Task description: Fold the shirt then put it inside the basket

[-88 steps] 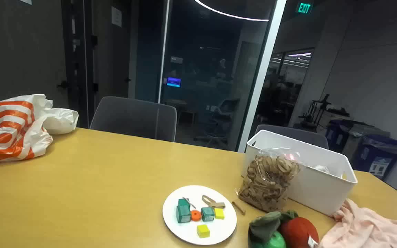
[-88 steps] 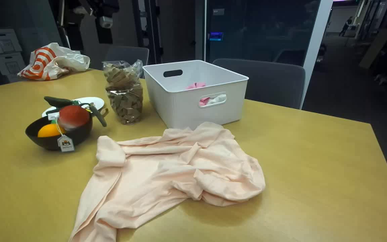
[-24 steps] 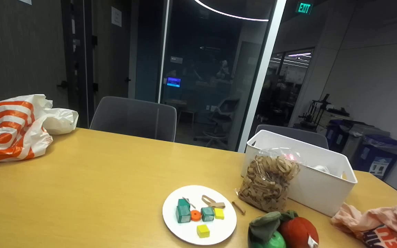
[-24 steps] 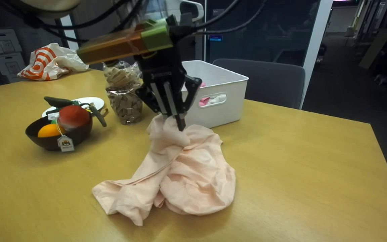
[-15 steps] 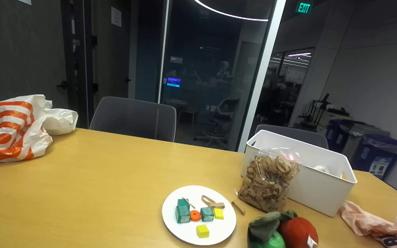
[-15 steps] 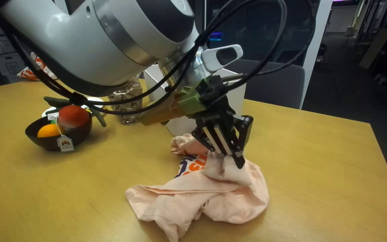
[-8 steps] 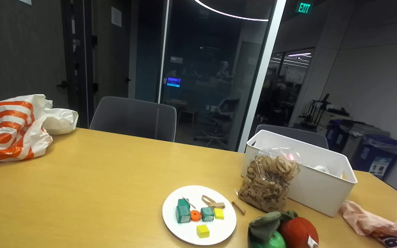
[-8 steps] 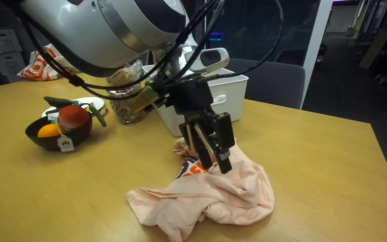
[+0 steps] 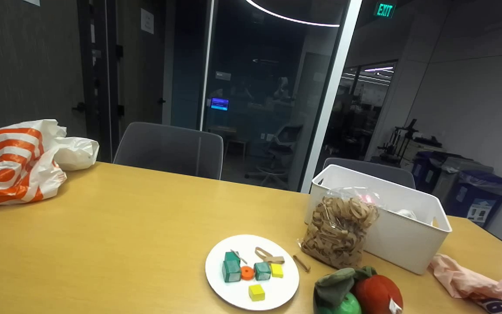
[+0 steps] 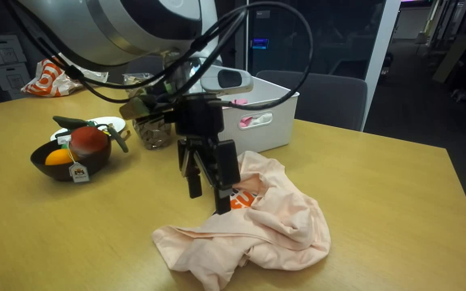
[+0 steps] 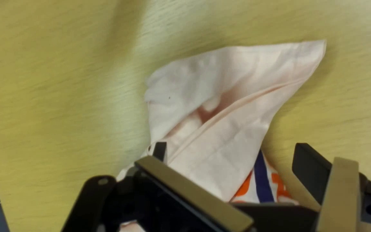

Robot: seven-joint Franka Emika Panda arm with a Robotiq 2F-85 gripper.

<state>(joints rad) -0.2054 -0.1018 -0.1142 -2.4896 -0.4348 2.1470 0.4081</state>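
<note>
The pale pink shirt (image 10: 281, 232) lies bunched and partly folded over itself on the table, with an orange and purple print partly showing. It also shows at the right edge of an exterior view (image 9: 464, 279) and in the wrist view (image 11: 224, 141). My gripper (image 10: 208, 198) is open and empty, fingers pointing down, above the shirt's left side. In the wrist view my gripper (image 11: 233, 158) has its fingertips wide apart with the shirt below them. The white basket (image 10: 257, 139) stands behind the shirt with pink and white items inside; it also shows in an exterior view (image 9: 408, 244).
A bag of brown rubber bands (image 9: 340, 231) stands against the basket. A dark bowl of toy produce (image 10: 71, 163) and a white plate with small blocks (image 9: 251, 301) are nearby. A white and orange plastic bag (image 9: 11, 170) lies farther off.
The shirt has been pulled and folded into a more compact heap. My gripper was shut on it about a second ago, then opened and let go. It has since moved left in an exterior view.
</note>
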